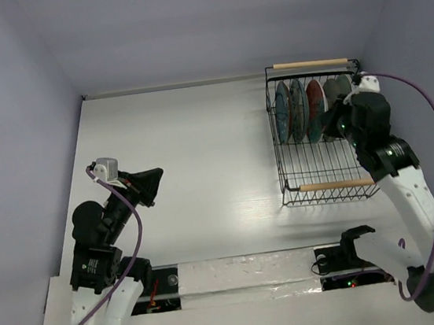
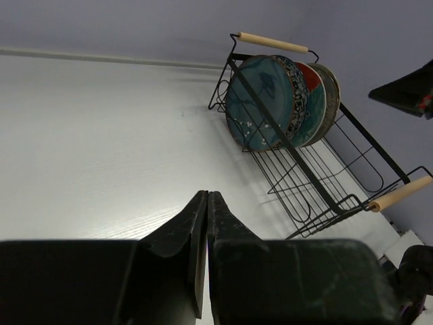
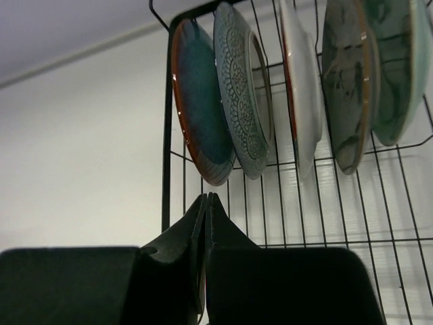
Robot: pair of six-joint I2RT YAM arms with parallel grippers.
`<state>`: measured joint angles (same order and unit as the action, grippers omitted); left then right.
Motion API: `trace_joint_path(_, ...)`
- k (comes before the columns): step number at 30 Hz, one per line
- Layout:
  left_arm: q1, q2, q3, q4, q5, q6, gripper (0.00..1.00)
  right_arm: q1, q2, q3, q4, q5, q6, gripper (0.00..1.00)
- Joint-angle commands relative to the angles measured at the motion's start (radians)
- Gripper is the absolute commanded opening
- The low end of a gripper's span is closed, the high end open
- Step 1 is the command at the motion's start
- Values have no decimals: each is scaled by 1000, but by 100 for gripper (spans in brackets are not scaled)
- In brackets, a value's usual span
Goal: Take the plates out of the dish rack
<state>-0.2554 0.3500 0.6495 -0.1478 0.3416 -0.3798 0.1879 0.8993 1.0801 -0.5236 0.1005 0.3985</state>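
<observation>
On the near left, the left gripper (image 2: 207,200) hangs over the bare white desk (image 1: 199,149), well apart from the rack. Its two fingers are pressed tight together with nothing between them. It is probably parked there to keep out of the way, since the work is on the other side.

On the right, the right gripper (image 3: 207,200) is up close to the dish rack (image 1: 280,162). It too is clenched and holds nothing. It will likely need to spread its fingers before it can take a rim.

The rack sits on the right side of the desk, with one wooden handle (image 1: 336,185) near and the other handle (image 1: 309,63) far. The near part of the rack holds nothing.

The plates (image 1: 299,110) stand on their edges in a row at the far end. The wires seem to prop them upright with small gaps, so a finger can slip in. The right wrist view shows five: a red-rimmed teal plate (image 3: 199,112), a teal plate with a bumpy pattern (image 3: 238,95), a white-backed plate (image 3: 302,88), a grey-brown plate (image 3: 346,81) and a pale green plate (image 3: 399,61). None is out yet.

No words or labels can be read anywhere.
</observation>
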Motion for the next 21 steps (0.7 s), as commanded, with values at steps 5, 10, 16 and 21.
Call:
trace_joint_path(5, -4, 9, 7, 34, -18, -7, 11, 59, 237, 162, 80, 157, -67, 52)
trace_joint_path(10, -4, 17, 7, 37, -6, -5, 30, 59, 358, 224, 82, 269, -81, 69)
trace_joint_path(16, -4, 3, 7, 36, -12, -7, 33, 68, 504, 299, 53, 317, -87, 65)
trace_joint_path(21, -4, -22, 7, 33, -23, -10, 35, 68, 602, 356, 24, 364, -87, 61)
